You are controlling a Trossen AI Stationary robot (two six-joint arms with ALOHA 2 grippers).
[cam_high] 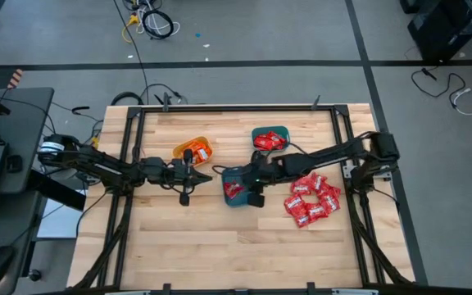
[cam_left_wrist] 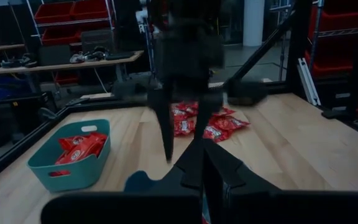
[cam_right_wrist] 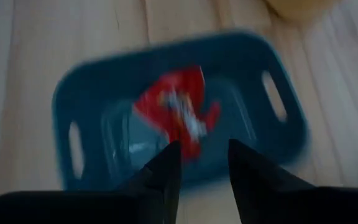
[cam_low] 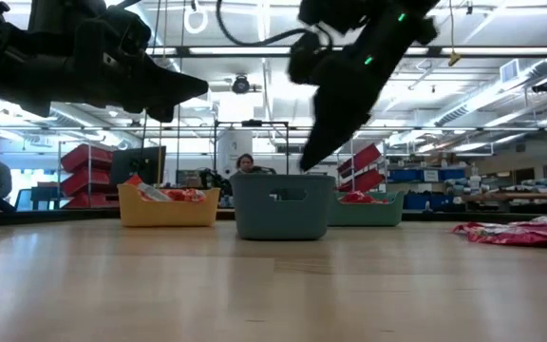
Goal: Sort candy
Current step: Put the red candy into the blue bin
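Pale wooden tabletop (cam_high: 220, 246) with a black metal frame fills the workspace; grey floor, cables and a desk with a laptop lie around it, and shelving with red storage bins stands in the room behind.

Three small plastic bins sit near the table's middle. The yellow bin (cam_high: 193, 151) holds orange-and-white packets. The teal bin at the back (cam_high: 270, 137) holds red packets. The dark teal bin with slotted handles (cam_right_wrist: 179, 112) holds one red packet with white marks (cam_right_wrist: 178, 118), lying loose on its floor.

The loose pile of red wrapped candy (cam_high: 310, 199) lies on the bare wood toward the right side, well apart from the bins.

The right gripper (cam_right_wrist: 201, 165) hangs directly above the dark teal bin. Its two dark fingers stand partly apart with a clear gap between them, and nothing is held between them.

The left gripper (cam_high: 204, 178) hovers above the table just beside the yellow bin, pointing toward the dark teal bin. Its fingers are pressed together and carry nothing.

In the low view, people appear far off in the room beyond the table.
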